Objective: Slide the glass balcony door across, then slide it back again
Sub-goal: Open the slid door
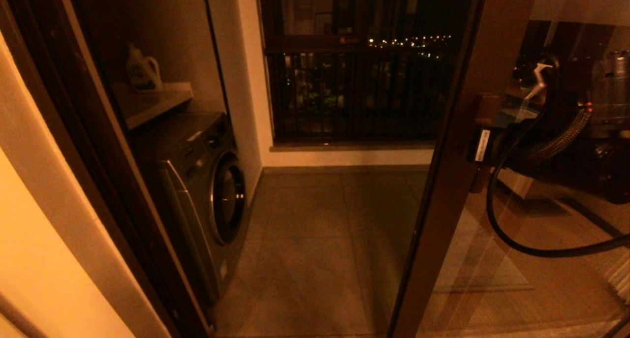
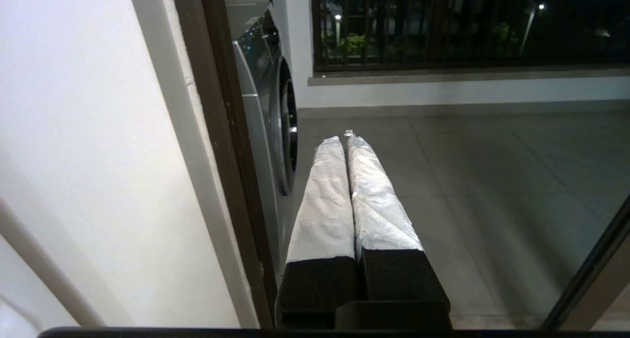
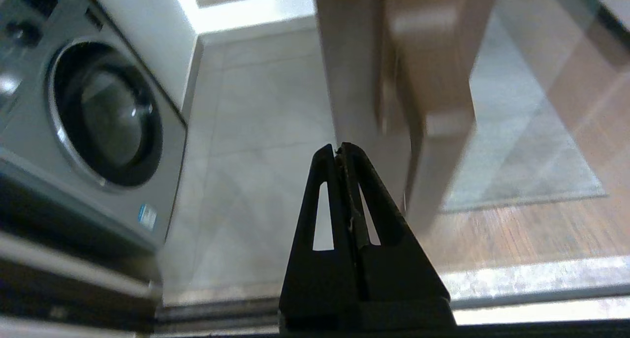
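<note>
The glass balcony door (image 1: 457,156) stands at the right of the head view, its brown stile running top to bottom with clear glass (image 1: 517,259) to its right. The blocky wooden handle (image 1: 485,109) sits on the stile. My right gripper (image 1: 475,151) is at the handle's height, against the stile. In the right wrist view that gripper (image 3: 338,148) is shut and empty, its tip just beside the stile (image 3: 349,57) and the handle (image 3: 433,57). My left gripper (image 2: 343,138), fingers wrapped in white, is shut and empty, low by the left jamb. The door's bottom corner (image 2: 590,279) shows there.
A grey washing machine (image 1: 206,190) stands left on the balcony, with a detergent bottle (image 1: 142,72) on the shelf above. The dark window with railing bars (image 1: 359,77) is at the back. The fixed dark jamb (image 1: 98,156) bounds the opening. A black cable (image 1: 497,220) loops below my right arm.
</note>
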{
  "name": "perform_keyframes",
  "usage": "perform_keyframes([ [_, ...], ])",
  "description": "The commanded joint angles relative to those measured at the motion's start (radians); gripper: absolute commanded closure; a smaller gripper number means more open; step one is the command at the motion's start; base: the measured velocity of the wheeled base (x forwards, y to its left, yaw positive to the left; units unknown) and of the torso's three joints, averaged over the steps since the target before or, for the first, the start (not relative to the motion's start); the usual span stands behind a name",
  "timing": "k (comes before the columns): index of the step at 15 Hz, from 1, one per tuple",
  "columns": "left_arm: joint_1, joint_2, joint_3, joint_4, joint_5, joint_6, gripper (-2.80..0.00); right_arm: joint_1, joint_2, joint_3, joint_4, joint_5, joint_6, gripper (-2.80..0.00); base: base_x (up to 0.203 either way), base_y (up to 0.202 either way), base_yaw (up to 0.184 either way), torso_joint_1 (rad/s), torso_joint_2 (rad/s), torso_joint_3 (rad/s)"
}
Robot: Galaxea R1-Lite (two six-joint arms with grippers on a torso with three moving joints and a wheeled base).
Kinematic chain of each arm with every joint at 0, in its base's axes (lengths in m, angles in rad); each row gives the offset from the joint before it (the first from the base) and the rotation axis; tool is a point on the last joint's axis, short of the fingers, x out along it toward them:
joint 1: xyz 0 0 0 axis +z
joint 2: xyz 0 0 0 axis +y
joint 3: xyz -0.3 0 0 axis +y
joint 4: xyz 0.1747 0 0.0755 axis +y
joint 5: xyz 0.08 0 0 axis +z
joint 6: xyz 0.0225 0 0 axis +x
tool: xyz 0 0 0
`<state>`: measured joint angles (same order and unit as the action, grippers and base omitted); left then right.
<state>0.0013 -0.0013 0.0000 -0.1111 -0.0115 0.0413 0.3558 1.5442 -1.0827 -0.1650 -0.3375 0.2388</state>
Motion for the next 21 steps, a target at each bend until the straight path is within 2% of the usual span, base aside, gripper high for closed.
perform_keyframes([
  [1,0.0,0.001,0.04,-0.001,-0.001,0.0,0.0,-0.037,0.064,-0.027,-0.005,-0.002,-0.003,0.0,0.0,0.0,0.0,0.0,0.0,0.0],
  [7,0.0,0.001,0.04,-0.001,-0.001,0.0,0.0,-0.139,0.062,-0.022,-0.005,0.0,-0.018,0.0,0.0,0.0,0.0,0.0,0.0,0.0],
  [18,0.0,0.001,0.04,-0.001,-0.001,0.001,0.0,-0.186,0.017,0.018,-0.005,0.002,-0.019,0.0,0.0,0.0,0.0,0.0,0.0,0.0],
  [21,0.0,0.001,0.04,-0.001,-0.001,0.0,0.0,-0.225,0.018,0.017,-0.007,0.003,-0.024,0.0,0.0,0.0,0.0,0.0,0.0,0.0],
])
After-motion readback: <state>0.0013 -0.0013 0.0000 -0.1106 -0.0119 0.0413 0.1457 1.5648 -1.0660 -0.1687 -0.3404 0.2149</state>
